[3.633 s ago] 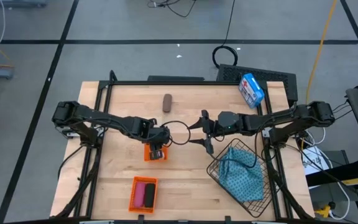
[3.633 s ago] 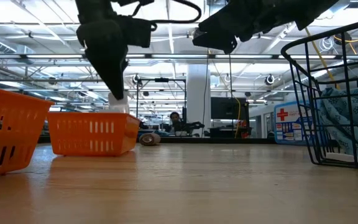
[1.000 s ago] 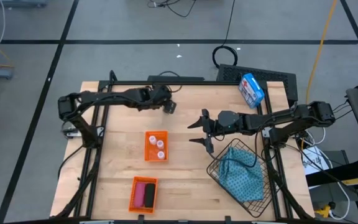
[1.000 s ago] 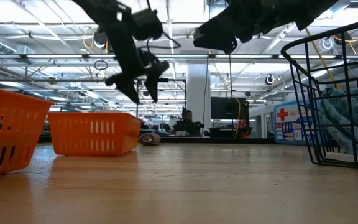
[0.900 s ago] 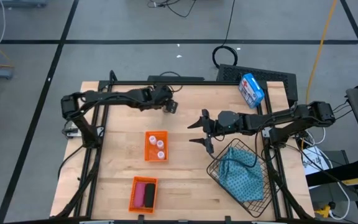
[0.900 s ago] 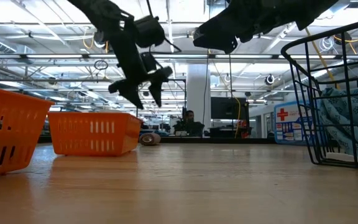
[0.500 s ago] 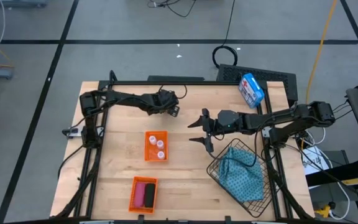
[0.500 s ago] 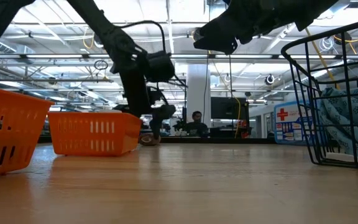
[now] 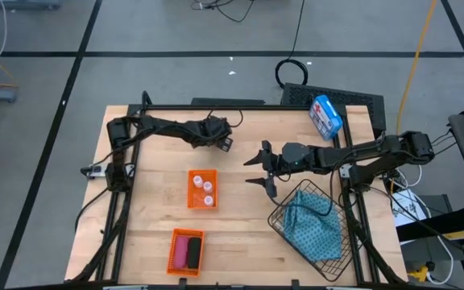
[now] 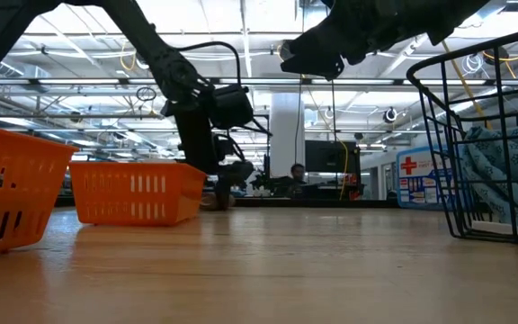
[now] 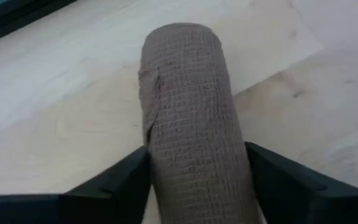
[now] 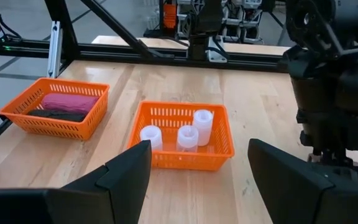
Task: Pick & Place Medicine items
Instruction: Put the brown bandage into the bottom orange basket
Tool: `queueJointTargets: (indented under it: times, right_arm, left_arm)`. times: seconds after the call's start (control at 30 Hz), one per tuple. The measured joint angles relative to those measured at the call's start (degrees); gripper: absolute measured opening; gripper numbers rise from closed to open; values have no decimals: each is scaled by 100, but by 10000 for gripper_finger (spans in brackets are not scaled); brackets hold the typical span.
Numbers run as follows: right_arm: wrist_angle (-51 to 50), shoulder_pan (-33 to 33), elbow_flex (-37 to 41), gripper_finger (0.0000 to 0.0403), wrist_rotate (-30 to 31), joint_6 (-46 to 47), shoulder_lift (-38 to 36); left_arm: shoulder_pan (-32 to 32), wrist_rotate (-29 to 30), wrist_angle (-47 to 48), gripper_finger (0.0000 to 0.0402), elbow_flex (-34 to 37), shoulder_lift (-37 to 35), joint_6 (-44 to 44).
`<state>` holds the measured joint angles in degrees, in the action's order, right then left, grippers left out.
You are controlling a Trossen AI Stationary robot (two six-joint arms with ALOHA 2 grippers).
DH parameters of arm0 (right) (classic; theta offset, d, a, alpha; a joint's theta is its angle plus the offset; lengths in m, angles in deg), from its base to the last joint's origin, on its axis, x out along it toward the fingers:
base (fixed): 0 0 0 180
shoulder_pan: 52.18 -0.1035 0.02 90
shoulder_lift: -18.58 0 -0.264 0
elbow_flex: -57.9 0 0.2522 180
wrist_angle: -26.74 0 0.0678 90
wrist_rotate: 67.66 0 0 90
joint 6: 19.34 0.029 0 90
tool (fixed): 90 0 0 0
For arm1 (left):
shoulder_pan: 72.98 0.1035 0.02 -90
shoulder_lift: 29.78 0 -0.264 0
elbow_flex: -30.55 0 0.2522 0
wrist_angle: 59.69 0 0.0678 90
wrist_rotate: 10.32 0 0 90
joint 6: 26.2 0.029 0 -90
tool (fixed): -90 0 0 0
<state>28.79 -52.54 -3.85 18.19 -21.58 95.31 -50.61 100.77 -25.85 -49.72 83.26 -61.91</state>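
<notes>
The wooden worktop (image 9: 248,234) is carrying everything, and the small orange basket (image 9: 202,189) near its middle serves as the landmark. A wire basket (image 9: 311,227) with a blue cloth (image 9: 312,229) inside is sitting well to the right of that orange basket, toward the near edge. A blue-and-white box (image 9: 325,116) with a red cross is lying at the far right corner, well away from the orange basket. A second orange basket (image 9: 185,250) is sitting nearer the front edge than the first one, holding a pink cylinder (image 9: 180,251) and a black cylinder (image 9: 193,252) side by side.

The left gripper (image 9: 221,142) is reaching down to the worktop just beyond the small orange basket, toward the far edge. Its fingers (image 11: 110,183) are standing on either side of the brown cylinder (image 11: 191,124), close against its flanks; whether they are actually squeezing it cannot be told. The cylinder is lying on the wood.

The right gripper (image 9: 258,169) is hovering to the right of the small orange basket, its fingers (image 12: 120,174) spread wide and holding nothing.

Three white vials (image 12: 180,135) are standing inside the small orange basket.
</notes>
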Motion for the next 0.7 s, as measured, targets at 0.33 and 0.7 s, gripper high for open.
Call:
queueJointTargets:
  times: [0.33, 0.7]
  right_arm:
    - [-675, 116, 2, 256, 530, -16, -422]
    - [-1050, 116, 2, 256, 1013, 135, -765]
  left_arm:
    - [-373, -628, 369, 61, 26, -1037, 933]
    - [-1742, -906, 355, 80, 16, -2512, 2139]
